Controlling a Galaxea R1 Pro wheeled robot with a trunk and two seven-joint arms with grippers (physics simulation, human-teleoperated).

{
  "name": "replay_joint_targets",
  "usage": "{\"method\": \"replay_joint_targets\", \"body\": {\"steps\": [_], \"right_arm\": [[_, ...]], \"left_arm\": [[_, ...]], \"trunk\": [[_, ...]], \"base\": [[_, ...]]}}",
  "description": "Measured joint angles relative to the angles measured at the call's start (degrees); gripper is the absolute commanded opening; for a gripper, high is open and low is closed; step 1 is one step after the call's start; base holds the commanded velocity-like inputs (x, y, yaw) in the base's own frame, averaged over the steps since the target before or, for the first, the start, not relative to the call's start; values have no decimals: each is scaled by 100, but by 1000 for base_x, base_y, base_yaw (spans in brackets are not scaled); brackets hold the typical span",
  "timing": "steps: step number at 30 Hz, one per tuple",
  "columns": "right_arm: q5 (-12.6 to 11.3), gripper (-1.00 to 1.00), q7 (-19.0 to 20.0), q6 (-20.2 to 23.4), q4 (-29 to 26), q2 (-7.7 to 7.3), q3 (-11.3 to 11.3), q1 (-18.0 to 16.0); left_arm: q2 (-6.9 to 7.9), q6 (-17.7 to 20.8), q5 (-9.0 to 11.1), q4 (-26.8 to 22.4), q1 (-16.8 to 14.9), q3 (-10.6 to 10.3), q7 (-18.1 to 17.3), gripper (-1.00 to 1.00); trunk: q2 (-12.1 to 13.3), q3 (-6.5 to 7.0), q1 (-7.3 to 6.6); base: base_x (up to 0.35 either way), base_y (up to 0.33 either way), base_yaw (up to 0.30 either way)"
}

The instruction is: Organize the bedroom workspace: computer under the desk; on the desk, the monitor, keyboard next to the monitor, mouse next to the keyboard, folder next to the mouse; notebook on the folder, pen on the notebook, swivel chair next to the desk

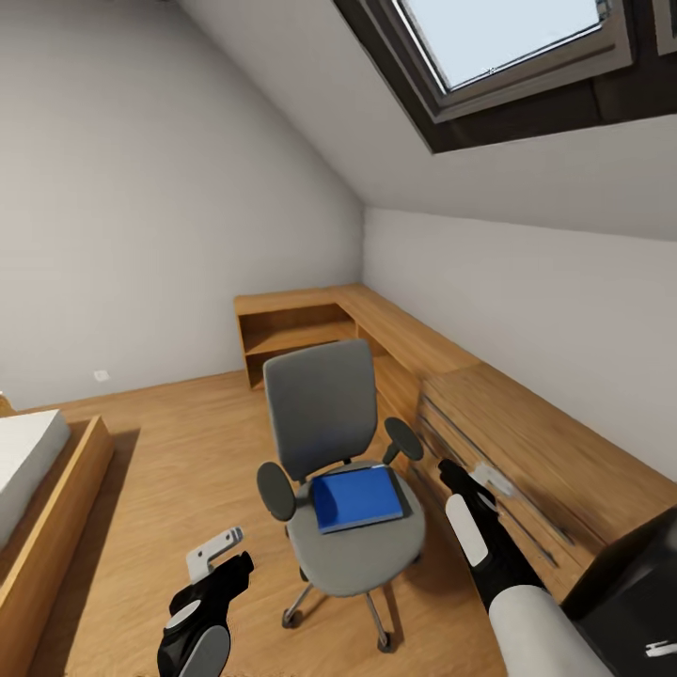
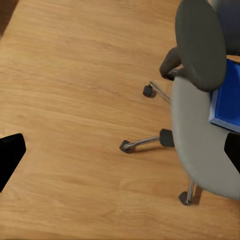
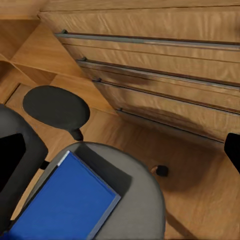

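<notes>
Blue folder (image 3: 67, 202) lies on the swivel chair (image 1: 353, 541), casters (image 2: 127, 146) visible.

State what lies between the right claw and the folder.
In the head view, the chair's black armrest sits between the right claw and the folder; otherwise only grey seat.

Head view high, facing down at swivel chair (image 1: 343, 470) and folder (image 1: 357, 497), both wrist views nearer, sharing them
</notes>
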Motion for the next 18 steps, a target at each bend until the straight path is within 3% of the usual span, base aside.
{"method": "replay_joint_targets", "body": {"steps": [9, 18], "right_arm": [[6, 100, 0, 1, -2, 1, 6, 1], [259, 100, -8, 3, -14, 59, 105, 8]], "left_arm": [[0, -5, -2, 18, 2, -8, 9, 100], [0, -5, -10, 25, 3, -10, 10, 100]], "trunk": [[0, 0, 0], [0, 0, 0]], "base": [[0, 0, 258], [0, 0, 59]]}}
